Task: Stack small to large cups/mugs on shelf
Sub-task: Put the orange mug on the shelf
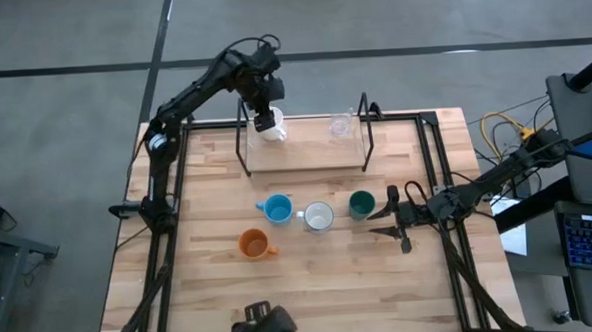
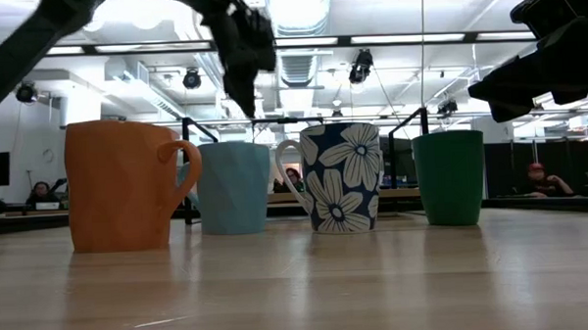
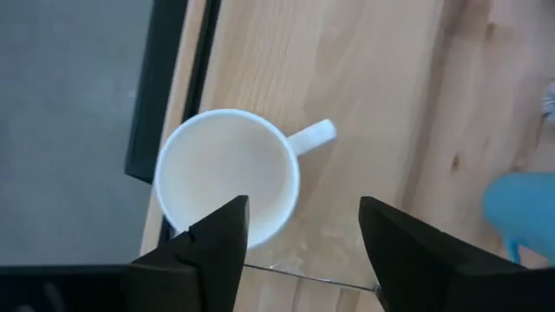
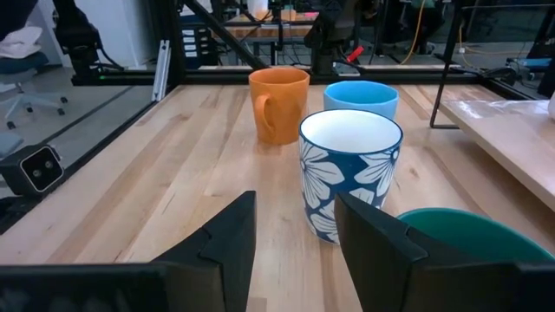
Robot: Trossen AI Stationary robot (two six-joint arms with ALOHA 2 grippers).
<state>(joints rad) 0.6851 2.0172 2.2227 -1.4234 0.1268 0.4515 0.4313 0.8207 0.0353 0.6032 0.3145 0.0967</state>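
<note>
1. The left gripper point(image 3: 299, 238) hangs with fingers spread and empty above a plain white mug point(image 3: 227, 175) at the left end of the light wooden shelf in its black rod frame point(image 1: 305, 152), close to the frame's edge.
2. A clear glass cup point(image 1: 340, 125) stands near the shelf's right end, bare board between the two.
3. The right gripper point(image 1: 390, 220), parted and empty, waits beside the dark green cup point(image 1: 361, 204).
4. The blue-and-white flowered mug point(image 1: 318, 217), light blue cup point(image 1: 276, 209) and orange mug point(image 1: 253, 244) stand on open tabletop point(image 1: 351, 284).
</note>
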